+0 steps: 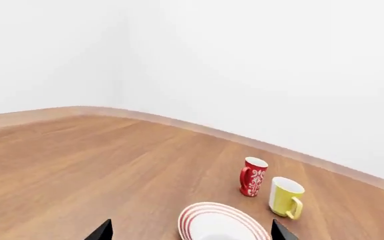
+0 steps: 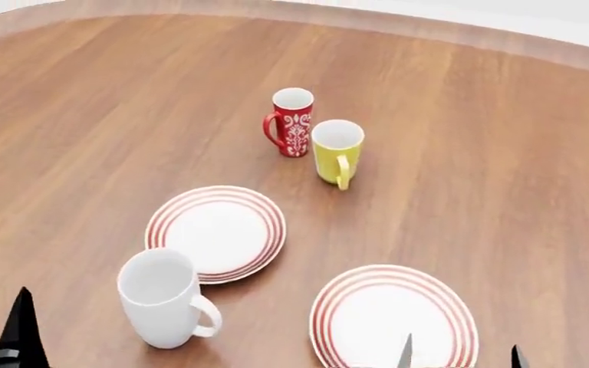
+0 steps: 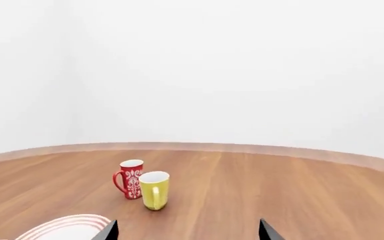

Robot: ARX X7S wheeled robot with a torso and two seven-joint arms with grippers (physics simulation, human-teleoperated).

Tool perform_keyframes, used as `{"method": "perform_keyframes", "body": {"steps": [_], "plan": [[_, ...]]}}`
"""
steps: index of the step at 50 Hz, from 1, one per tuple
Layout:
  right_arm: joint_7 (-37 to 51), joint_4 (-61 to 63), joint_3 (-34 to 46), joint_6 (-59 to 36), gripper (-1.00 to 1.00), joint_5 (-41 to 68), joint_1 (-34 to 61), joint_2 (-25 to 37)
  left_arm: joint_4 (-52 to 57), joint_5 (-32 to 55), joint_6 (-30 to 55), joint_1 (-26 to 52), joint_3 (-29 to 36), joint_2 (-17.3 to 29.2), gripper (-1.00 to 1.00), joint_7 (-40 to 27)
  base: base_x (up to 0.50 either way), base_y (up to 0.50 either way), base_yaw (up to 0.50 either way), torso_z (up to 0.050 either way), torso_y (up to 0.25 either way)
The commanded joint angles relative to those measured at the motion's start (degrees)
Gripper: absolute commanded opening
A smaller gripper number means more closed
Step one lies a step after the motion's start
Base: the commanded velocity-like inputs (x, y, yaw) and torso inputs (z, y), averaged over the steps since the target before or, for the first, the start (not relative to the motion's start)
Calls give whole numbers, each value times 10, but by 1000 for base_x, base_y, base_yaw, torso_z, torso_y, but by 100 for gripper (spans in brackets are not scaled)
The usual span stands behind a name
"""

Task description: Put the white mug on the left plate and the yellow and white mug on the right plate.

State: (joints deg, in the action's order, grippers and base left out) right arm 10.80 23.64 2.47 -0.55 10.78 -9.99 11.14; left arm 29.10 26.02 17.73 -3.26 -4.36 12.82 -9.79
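Observation:
The white mug stands upright on the wood, just in front of the left plate and touching its near rim. The yellow and white mug stands farther back beside a red patterned mug. The right plate lies near the front. My right gripper hangs open over its near edge, holding nothing. One fingertip of my left gripper shows left of the white mug. In its wrist view the left gripper is open and holds nothing, with a ringed plate and the yellow mug ahead.
The wooden tabletop curves away to a rounded far edge against a white wall. The right wrist view shows the right gripper open, the red mug and yellow mug ahead, and a plate rim beside it.

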Motion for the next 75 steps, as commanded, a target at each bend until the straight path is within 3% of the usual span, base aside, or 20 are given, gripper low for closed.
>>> {"method": "perform_keyframes", "body": {"steps": [1,7,10,16,18,25,47,63,70,75], "plan": [[3,9,-9,7,100,13,-10,9,29,32,28,3,-20,10,100,-18,478,147,0,0,0],[9,6,-9,23,100,6,-13,7,32,39,28,4,-29,12,100,-23,398,122,0,0,0],[24,15,0,-25,100,-22,-7,17,33,40,27,4,-30,13,100,-24,0,0,0,0,0],[29,15,1,-25,100,-27,-9,19,36,41,23,0,-29,14,100,-25,-125,405,0,0,0],[38,15,8,-21,100,-53,-10,21,38,73,55,6,-34,20,100,-28,-147,478,0,0,0],[25,12,-10,25,100,-6,-19,18,39,90,61,11,-48,21,100,-39,18,6,0,0,0],[42,18,-10,4,100,-2,-17,23,35,91,34,17,-58,21,100,-42,478,147,0,0,0],[39,-6,-19,22,100,10,-16,33,33,107,36,25,-59,18,100,-51,0,0,0,0,1],[11,10,-24,18,100,19,-43,71,71,84,35,-1,-33,3,100,-73,0,0,0,0,0],[-25,75,-51,-69,100,54,-107,153,95,78,36,-20,-28,-2,100,-88,0,0,0,0,0]]}}
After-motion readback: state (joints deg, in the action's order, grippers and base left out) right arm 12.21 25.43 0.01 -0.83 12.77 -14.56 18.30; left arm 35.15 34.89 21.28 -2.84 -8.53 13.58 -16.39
